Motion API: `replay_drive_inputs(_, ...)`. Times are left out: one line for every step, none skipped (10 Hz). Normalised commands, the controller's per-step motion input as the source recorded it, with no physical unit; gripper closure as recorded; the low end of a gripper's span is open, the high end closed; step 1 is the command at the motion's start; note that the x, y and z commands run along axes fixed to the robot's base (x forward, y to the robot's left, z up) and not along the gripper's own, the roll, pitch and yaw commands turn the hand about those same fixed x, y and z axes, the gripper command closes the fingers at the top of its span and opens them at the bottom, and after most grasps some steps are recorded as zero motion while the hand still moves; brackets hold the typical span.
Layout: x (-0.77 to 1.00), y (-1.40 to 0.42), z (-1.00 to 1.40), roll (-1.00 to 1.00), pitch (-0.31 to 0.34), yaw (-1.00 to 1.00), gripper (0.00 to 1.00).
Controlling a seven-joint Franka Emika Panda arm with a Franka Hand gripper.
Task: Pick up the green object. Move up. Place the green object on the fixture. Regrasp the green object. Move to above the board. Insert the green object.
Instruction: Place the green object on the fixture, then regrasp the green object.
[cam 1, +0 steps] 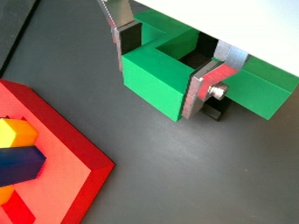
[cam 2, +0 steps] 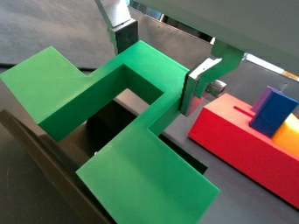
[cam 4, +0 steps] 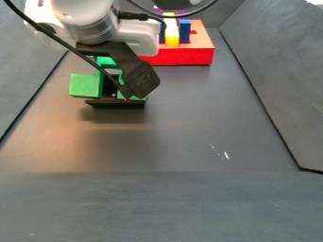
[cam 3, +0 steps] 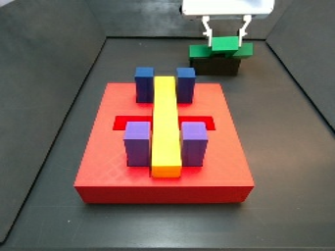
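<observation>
The green object [cam 3: 225, 48] rests on the black fixture [cam 3: 215, 67] at the far end of the floor, beyond the board [cam 3: 118, 175]. My gripper [cam 3: 225, 36] holds it from above. In both wrist views the silver fingers stand on either side of the raised middle cube [cam 1: 158, 83] [cam 2: 152, 70], with the pads against its faces. In a side view the gripper [cam 4: 127, 79] covers part of the green object [cam 4: 86, 86] on the fixture [cam 4: 119, 103]. The board also shows in both wrist views [cam 1: 70, 149] [cam 2: 233, 140].
The red board carries a long yellow bar [cam 3: 165, 123], two blue blocks [cam 3: 145, 78] and two purple blocks [cam 3: 137, 145]. A low black wall [cam 3: 295, 88] rims the dark floor. Dark floor [cam 4: 190, 161] stretches beside the fixture.
</observation>
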Motion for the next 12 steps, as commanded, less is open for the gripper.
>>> replay_drive_inputs(0.0, 0.03, -0.21, 0.0, -0.04, 0.0, 1.0)
replay_drive_inputs(0.0, 0.01, -0.2, 0.0, -0.034, 0.0, 1.0)
replay_drive_inputs(0.0, 0.01, -0.15, 0.05, 0.0, 0.0, 1.0)
replay_drive_inputs(0.0, 0.0, 0.0, 0.0, 0.011, 0.0, 1.0)
replay_drive_inputs(0.0, 0.0, 0.0, 0.0, 0.0, 0.0, 1.0)
replay_drive_inputs(0.0, 0.0, 0.0, 0.0, 0.0, 0.0, 0.0)
replay_drive_inputs(0.28, 0.12, 0.47, -0.23, -0.137, -0.1, 0.0)
replay_drive_inputs(0.27, 0.19, 0.56, -0.32, -0.206, -0.15, 0.0)
replay_drive_inputs(0.24, 0.2, 0.56, -0.33, -0.226, -0.18, 0.0)
replay_drive_inputs(0.24, 0.16, 0.47, -0.15, -0.189, -0.17, 0.0)
replay_drive_inputs(0.18, 0.14, 0.37, 0.0, -0.143, -0.18, 0.0)
replay_drive_inputs(0.16, 0.11, 0.33, 0.37, -0.1, -0.16, 0.0)
